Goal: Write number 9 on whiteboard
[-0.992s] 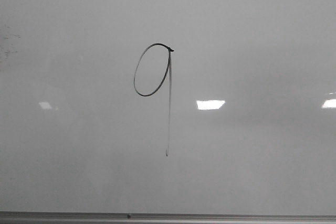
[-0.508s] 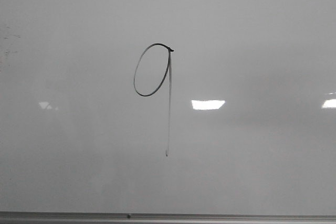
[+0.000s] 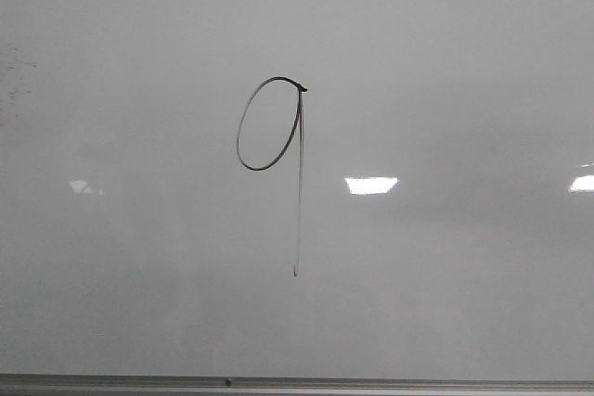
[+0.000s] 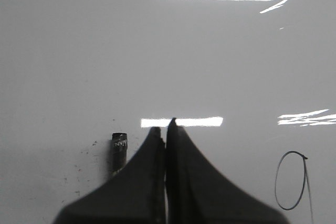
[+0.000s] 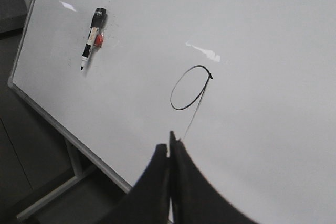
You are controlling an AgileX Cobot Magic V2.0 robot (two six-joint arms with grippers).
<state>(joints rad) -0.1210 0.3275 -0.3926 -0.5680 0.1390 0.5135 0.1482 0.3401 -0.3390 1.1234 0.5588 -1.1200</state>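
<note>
Nothing on the board has moved since a second ago: the number 9 point(image 3: 271, 127) sits in the same place, and only the bright rectangular light reflection point(image 3: 371, 185) to its lower right has drifted slightly sideways and back.

From the front, the whiteboard point(image 3: 464, 62) fills the whole view, glossy pale grey, with a thin grey metal rail point(image 3: 297, 383) along its bottom edge. Near the middle, a little left of centre, is the 9, drawn in thin black line: a narrow slanted oval loop with a small dark blob at its top right, and a long, fainter straight tail running down from that point. Faint dark specks mark the board's far left edge.

Seen from the left wrist, the left gripper point(image 4: 166, 129) has its two dark fingers pressed together, holding nothing. Just to one side of it a dark marker point(image 4: 118, 153) lies against the board among small ink specks, with its lower part hidden behind the fingers. The 9 shows to the other side, well apart from the gripper.

Seen from the right wrist, the right gripper point(image 5: 169, 145) is likewise closed and empty, its tips close to the end of the 9's tail. The marker, black and white, is stuck flat to the board near its left edge, beside a small red object point(image 5: 97, 39). A support leg point(image 5: 52, 195) shows below the board.
</note>
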